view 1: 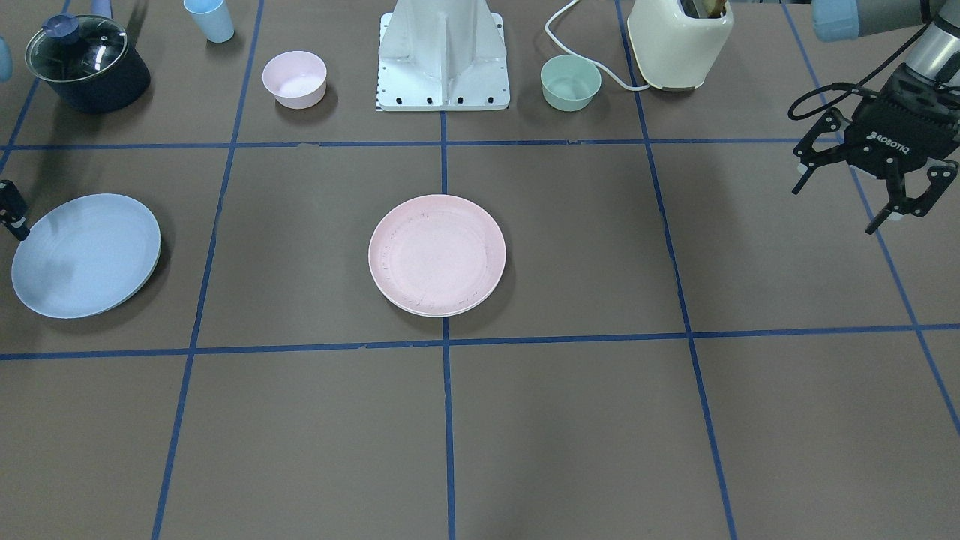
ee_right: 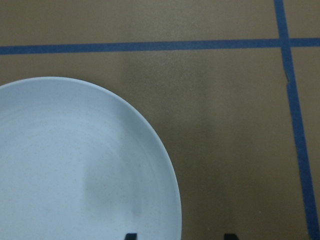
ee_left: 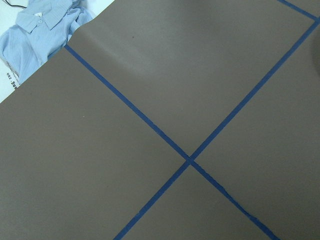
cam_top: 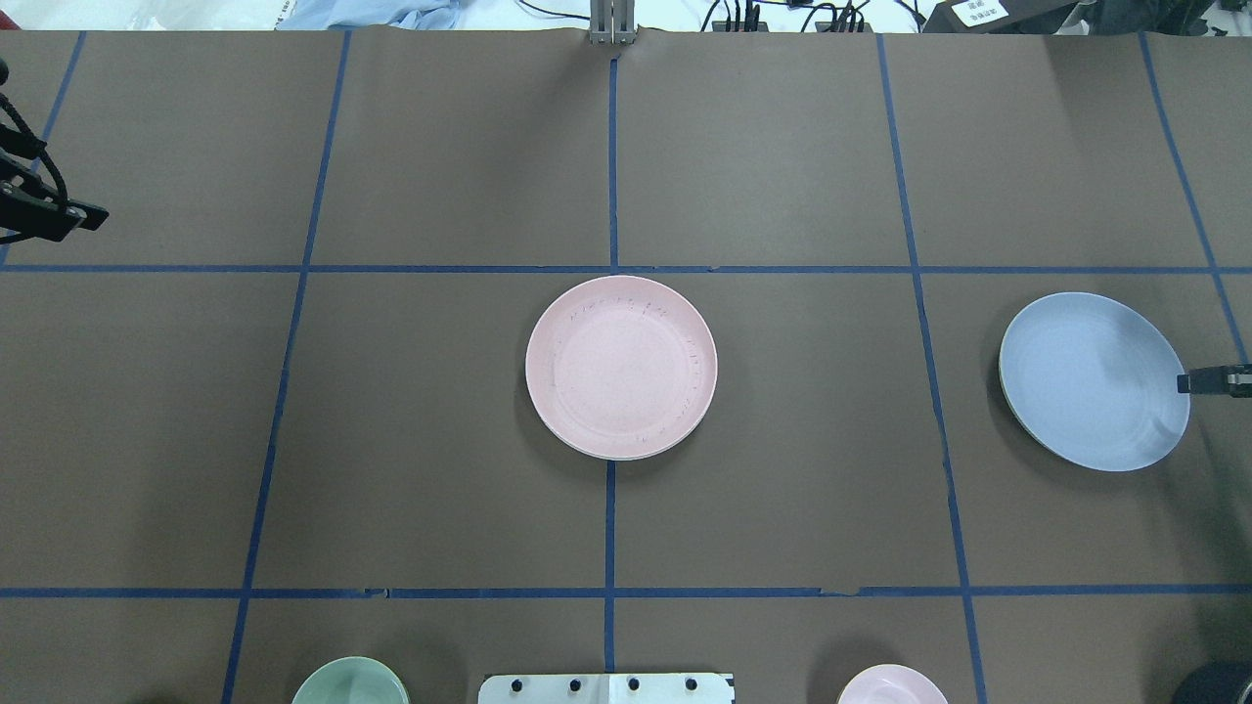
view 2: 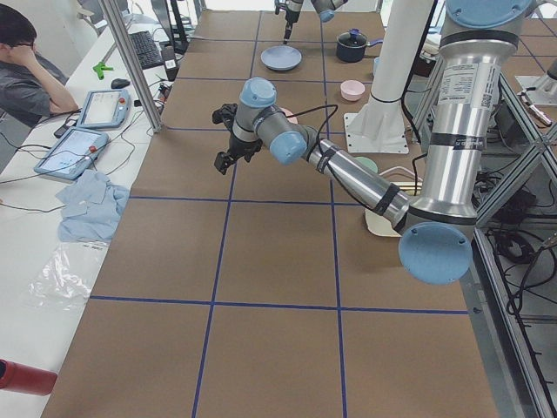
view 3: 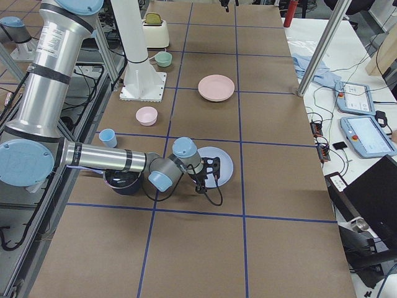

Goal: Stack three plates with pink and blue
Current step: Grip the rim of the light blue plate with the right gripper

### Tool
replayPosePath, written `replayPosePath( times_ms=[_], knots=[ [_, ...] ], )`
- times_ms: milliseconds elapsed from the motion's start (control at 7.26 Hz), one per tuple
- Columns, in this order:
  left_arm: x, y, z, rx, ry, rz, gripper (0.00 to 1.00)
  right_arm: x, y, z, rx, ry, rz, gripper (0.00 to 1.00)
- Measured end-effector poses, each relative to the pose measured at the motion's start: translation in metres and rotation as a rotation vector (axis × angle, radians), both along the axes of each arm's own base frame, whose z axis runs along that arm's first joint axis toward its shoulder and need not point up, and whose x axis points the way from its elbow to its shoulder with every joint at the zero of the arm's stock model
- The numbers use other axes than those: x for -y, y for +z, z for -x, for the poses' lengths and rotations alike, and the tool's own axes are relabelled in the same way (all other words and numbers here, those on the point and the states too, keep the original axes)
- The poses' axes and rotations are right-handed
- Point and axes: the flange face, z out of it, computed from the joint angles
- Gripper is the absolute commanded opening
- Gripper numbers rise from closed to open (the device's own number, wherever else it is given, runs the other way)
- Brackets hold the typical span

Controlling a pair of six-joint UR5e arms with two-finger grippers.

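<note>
The pale pink plate [view 1: 436,255] lies flat at the table's centre and also shows in the overhead view [cam_top: 621,367]. The pale blue plate [view 1: 86,255] [cam_top: 1094,381] lies on the robot's right side. My right gripper [ee_right: 180,236] [cam_top: 1213,381] is open and low at the blue plate's outer edge [ee_right: 75,165], its fingertips [ee_right: 131,236] on either side of the rim. My left gripper [view 1: 838,202] is open and empty, hovering over bare table far to the left.
Along the robot's side stand a lidded dark pot [view 1: 86,64], a blue cup [view 1: 210,19], a small pink bowl [view 1: 295,79], the robot base [view 1: 442,56], a small green bowl [view 1: 570,82] and a cream toaster [view 1: 679,41]. A blue shirt [ee_left: 45,25] lies past the far edge.
</note>
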Motion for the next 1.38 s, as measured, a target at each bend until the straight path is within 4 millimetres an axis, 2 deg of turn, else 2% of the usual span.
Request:
replayPosePath(
  times_ms=[275, 413, 551, 688, 964, 1101, 1239, 1377],
  knots=[
    [0.000, 0.001, -0.001, 0.000, 0.000, 0.004, 1.00, -0.004, 0.005, 0.016, 0.004, -0.017, -0.002, 0.26],
    [0.001, 0.002, -0.001, 0.001, 0.000, 0.006, 1.00, -0.005, 0.007, 0.020, 0.002, -0.024, -0.002, 0.24],
    [0.001, 0.004, -0.001, 0.003, -0.001, 0.009, 1.00, -0.007, 0.008, 0.022, 0.000, -0.027, -0.002, 0.16],
    [0.002, 0.005, -0.001, 0.004, -0.001, 0.011, 1.00, -0.008, 0.009, 0.021, -0.001, -0.027, 0.000, 0.00],
    [0.002, 0.005, -0.002, 0.004, -0.001, 0.012, 1.00, -0.008, 0.006, 0.022, 0.002, -0.027, -0.006, 0.00],
    [0.002, 0.005, -0.002, 0.005, -0.001, 0.012, 1.00, -0.005, -0.004, 0.023, 0.013, -0.025, -0.022, 0.00],
    [0.002, 0.006, -0.002, 0.005, 0.000, 0.012, 1.00, -0.002, -0.026, 0.025, 0.040, -0.023, -0.049, 0.00],
    [0.002, 0.006, -0.002, 0.005, 0.000, 0.014, 1.00, 0.007, -0.059, 0.033, 0.089, -0.011, -0.069, 0.00]
  ],
)
